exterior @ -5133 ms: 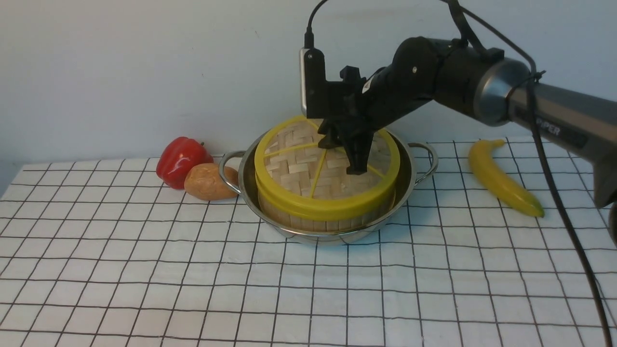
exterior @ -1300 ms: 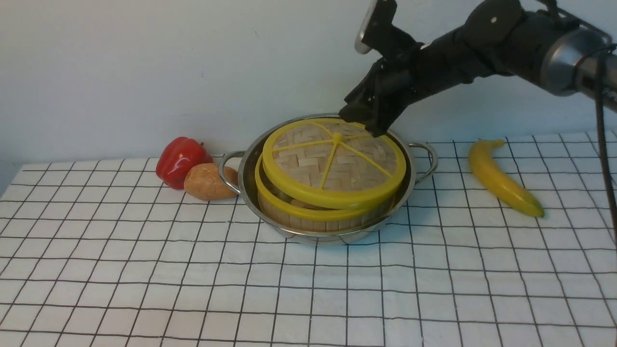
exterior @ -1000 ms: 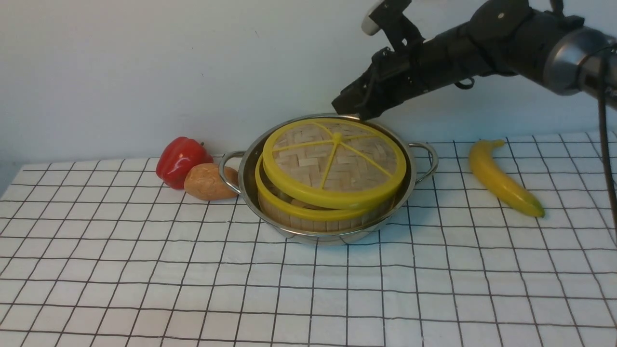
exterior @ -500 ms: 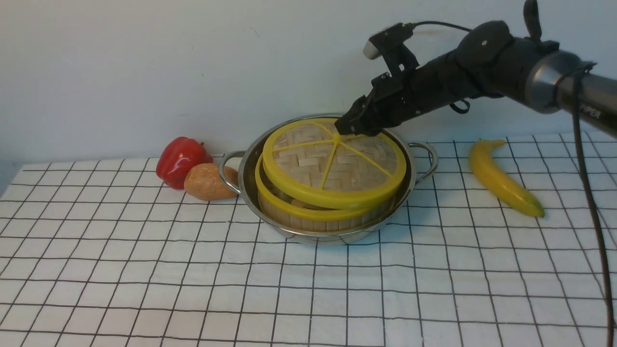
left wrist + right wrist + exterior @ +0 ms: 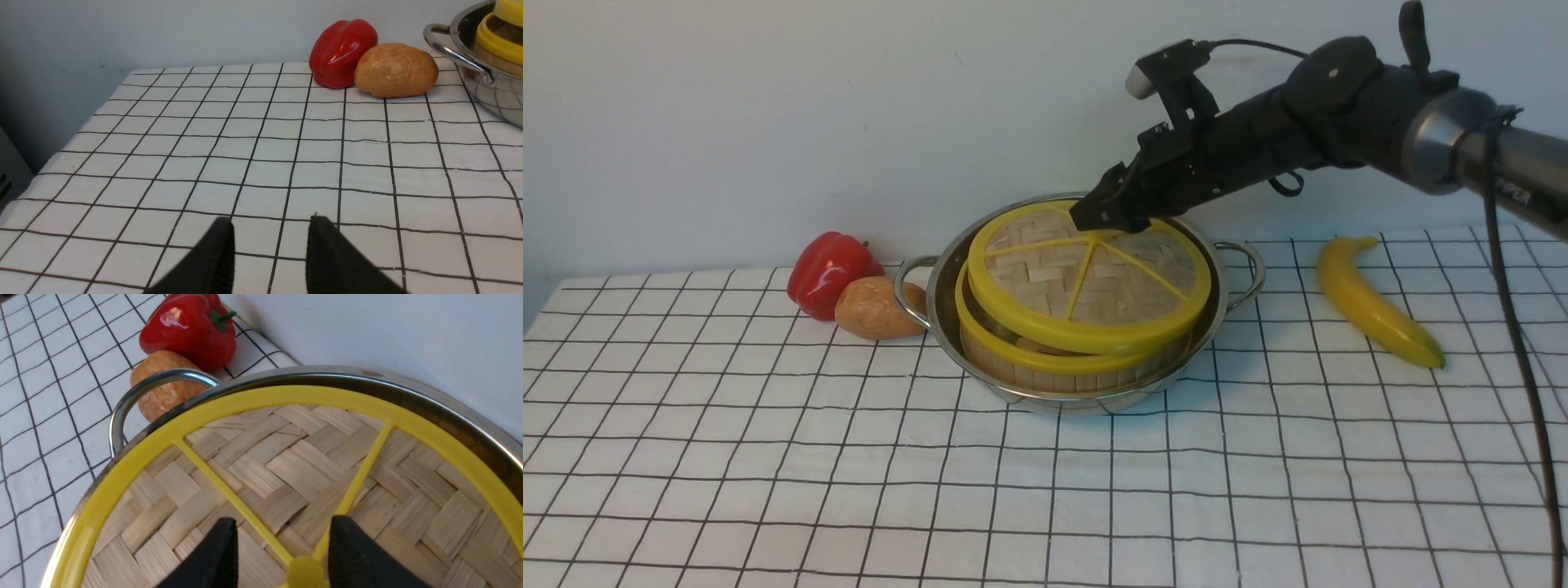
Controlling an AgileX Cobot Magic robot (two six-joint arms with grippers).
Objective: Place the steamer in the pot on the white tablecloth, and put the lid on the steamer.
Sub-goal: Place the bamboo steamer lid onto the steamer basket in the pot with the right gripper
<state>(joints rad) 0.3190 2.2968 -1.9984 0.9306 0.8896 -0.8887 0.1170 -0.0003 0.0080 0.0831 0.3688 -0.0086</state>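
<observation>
One wrong push from your right gripper (image 5: 284, 526), its jaws parted and holding nothing by the lid's hub (image 5: 305, 572), could slide the skewed lid (image 5: 1123, 282) further toward two o'clock off the steamer (image 5: 1054, 361) inside the pot (image 5: 1094, 402).

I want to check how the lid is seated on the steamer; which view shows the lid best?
The front view: it shows the whole lid and the gap where it sits askew on the steamer. The right wrist view gives a closer look at its weave and hub, cropped. The left wrist view catches only a bit of its rim.
</observation>
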